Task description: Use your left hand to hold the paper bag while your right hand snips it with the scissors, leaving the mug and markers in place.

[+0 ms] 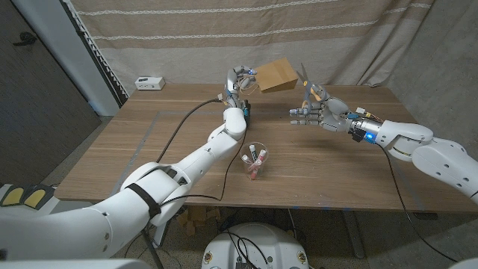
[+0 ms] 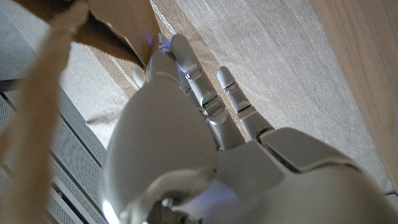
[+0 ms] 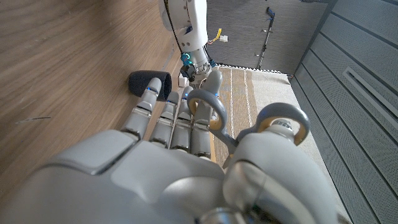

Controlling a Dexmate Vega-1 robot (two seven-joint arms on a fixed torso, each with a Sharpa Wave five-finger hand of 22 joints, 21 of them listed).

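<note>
I have the paper bag lifted off the table, held up over its far edge by my left hand, whose fingers pinch the bag at its left side; the left wrist view shows the fingertips closed against the brown paper. My right hand hangs above the table's far right part, just beside the bag, with the scissors in its grip: the right wrist view shows the thumb through one loop and a finger through the other. The blades point up toward the bag's lower right corner, but I cannot tell whether they touch the paper.

The mug lies dark on the table close to the left arm. The markers stand in a clear cup near the middle of the near edge, well apart from both hands.

Assessment: holding and scissor pickup are done. No cut is visible in the bag. Remaining, in my judgement: bring the blades onto the bag's edge and close them.
</note>
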